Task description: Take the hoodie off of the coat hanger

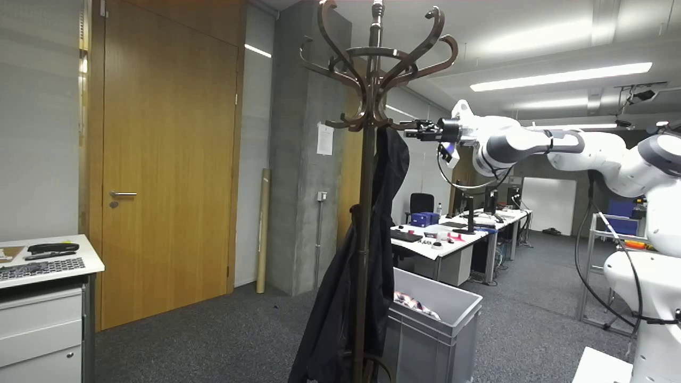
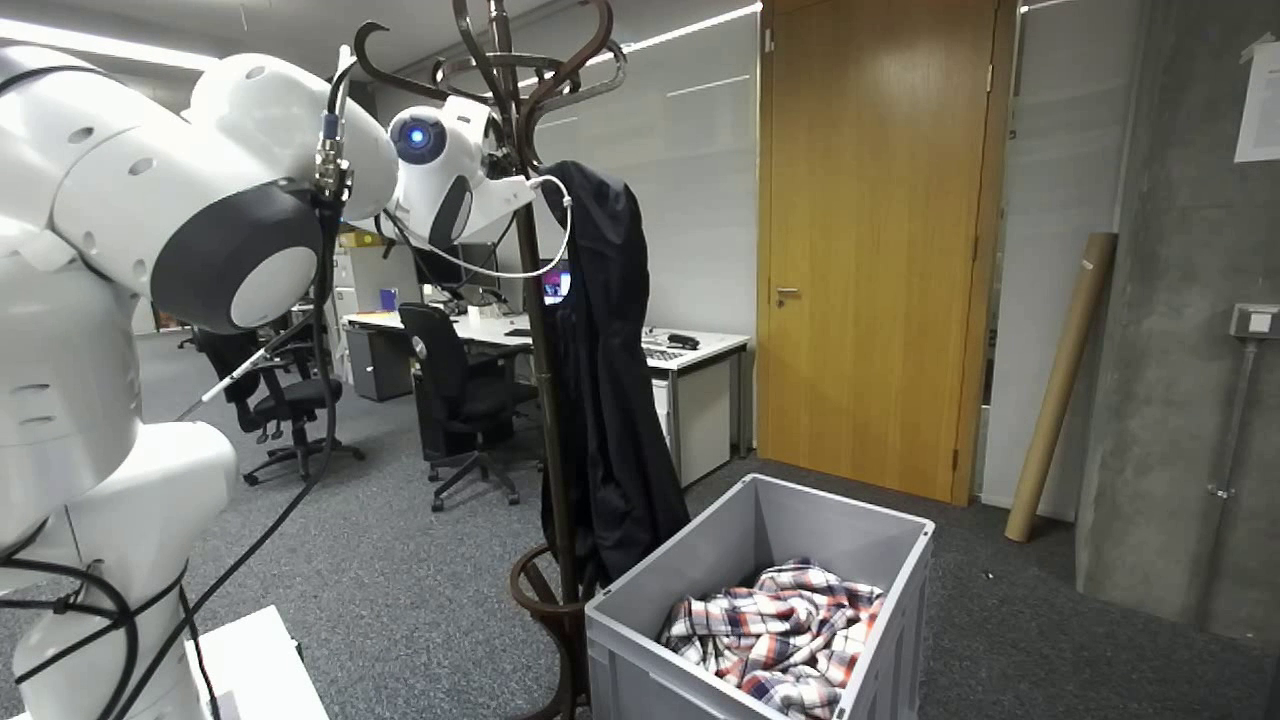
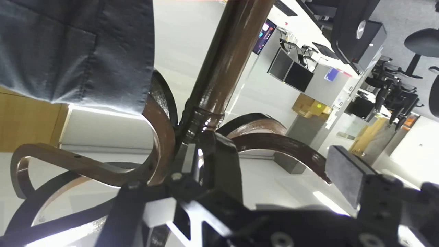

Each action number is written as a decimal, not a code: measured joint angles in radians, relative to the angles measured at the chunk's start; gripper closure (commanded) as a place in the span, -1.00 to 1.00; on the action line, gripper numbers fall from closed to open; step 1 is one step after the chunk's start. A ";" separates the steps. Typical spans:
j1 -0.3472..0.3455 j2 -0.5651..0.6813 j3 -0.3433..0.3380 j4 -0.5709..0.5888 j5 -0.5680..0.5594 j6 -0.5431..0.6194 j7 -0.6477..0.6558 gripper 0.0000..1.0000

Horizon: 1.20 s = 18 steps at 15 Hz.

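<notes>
The black hoodie hangs limp from a low hook of the coat stand; it shows in both exterior views and at the upper left of the wrist view. The dark brown coat hanger stands upright, its pole in both exterior views and in the wrist view. My gripper is level with the low hooks, beside the hoodie's top. In the wrist view the gripper is open, with no fabric between its fingers. A curved hook crosses the gap; contact cannot be told.
A grey bin stands on the floor beside the stand; it also shows in an exterior view. Plaid cloth lies in it. Several curled hooks spread above the gripper. Desks and a wooden door are farther off.
</notes>
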 measured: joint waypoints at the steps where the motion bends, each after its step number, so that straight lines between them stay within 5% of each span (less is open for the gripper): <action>1: 0.000 -0.005 0.004 0.000 -0.005 0.000 0.000 -1.00; 18: 0.000 0.014 0.017 0.000 -0.014 -0.001 0.063 -1.00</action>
